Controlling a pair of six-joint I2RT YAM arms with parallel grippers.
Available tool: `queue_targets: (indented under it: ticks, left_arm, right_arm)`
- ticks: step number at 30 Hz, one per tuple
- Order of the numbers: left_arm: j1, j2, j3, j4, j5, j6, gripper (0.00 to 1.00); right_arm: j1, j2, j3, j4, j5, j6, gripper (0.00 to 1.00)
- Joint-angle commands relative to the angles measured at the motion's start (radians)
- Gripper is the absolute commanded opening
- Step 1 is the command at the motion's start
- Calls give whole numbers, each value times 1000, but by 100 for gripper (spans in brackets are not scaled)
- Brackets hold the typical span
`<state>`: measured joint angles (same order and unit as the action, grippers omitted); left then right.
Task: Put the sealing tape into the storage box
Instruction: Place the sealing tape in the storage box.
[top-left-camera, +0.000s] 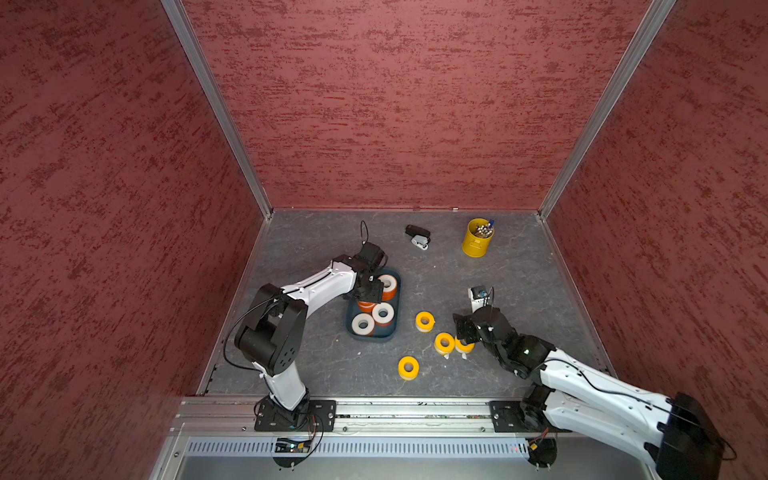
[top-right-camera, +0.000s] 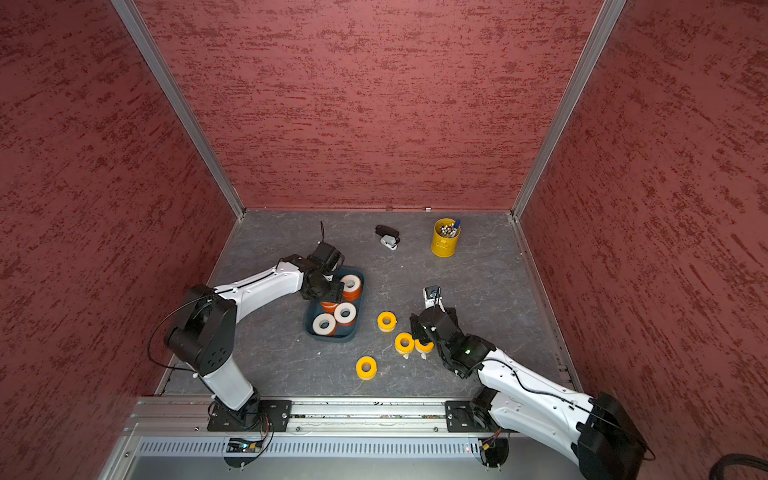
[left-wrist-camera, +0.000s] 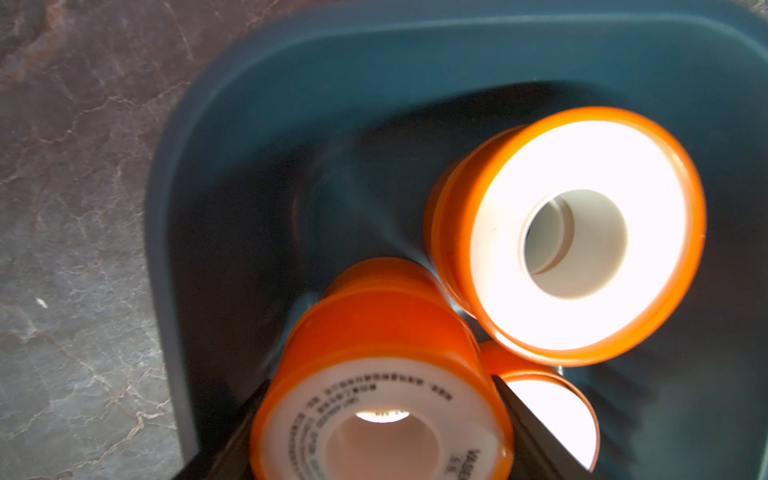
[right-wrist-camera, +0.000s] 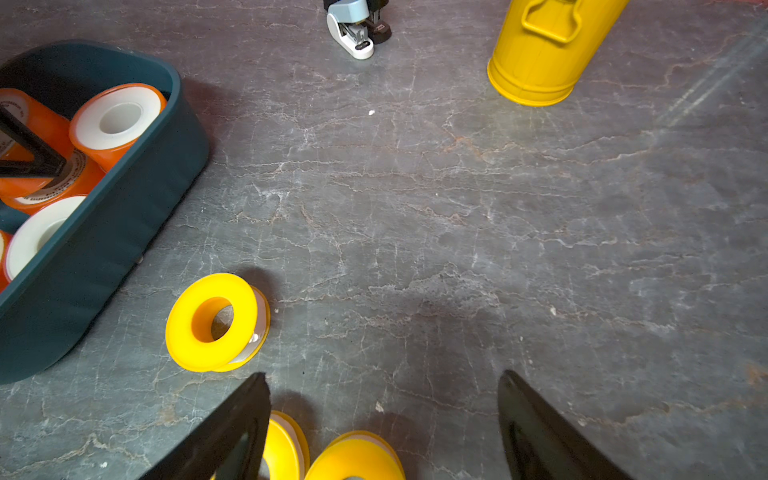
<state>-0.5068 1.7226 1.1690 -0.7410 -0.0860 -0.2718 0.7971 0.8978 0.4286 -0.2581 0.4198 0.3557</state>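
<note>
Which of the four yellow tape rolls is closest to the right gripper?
The yellow roll lying directly below the open right gripper, between its fingers in the right wrist view. It alone is partly covered by the gripper in both top views.

Enclosure: back wall (top-left-camera: 415, 104) beyond both claws, dark red, rough streaked texture. Side walls (top-left-camera: 104, 208), same finish, stand outboard of the left claw (top-left-camera: 371, 294) and right claw (top-left-camera: 461, 334). Aluminium posts (top-left-camera: 216, 108) at the two far corners. Floor (top-left-camera: 519, 270) under the claws is grey slab with pale marble-like veining and small white specks. Behind the claws are an aluminium rail (top-left-camera: 415, 409) and a slotted strip (top-left-camera: 395, 448). Light even; a soft shadow (right-wrist-camera: 449, 332) lies just ahead of the right claw.
</note>
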Motion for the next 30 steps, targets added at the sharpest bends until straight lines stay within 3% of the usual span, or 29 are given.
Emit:
queue_targets:
  ticks: [1, 13, 30]
  left_arm:
    - [5, 13, 12, 17, -16, 7, 80]
    - [1, -13, 10, 23, -16, 0, 85]
    - [-107, -286, -2, -60, -75, -63, 87]
  right_arm:
    - [5, -3, 15, 19, 0, 2, 87]
    - [6, -1, 15, 19, 0, 2, 87]
    - [5, 4, 16, 22, -1, 2, 87]
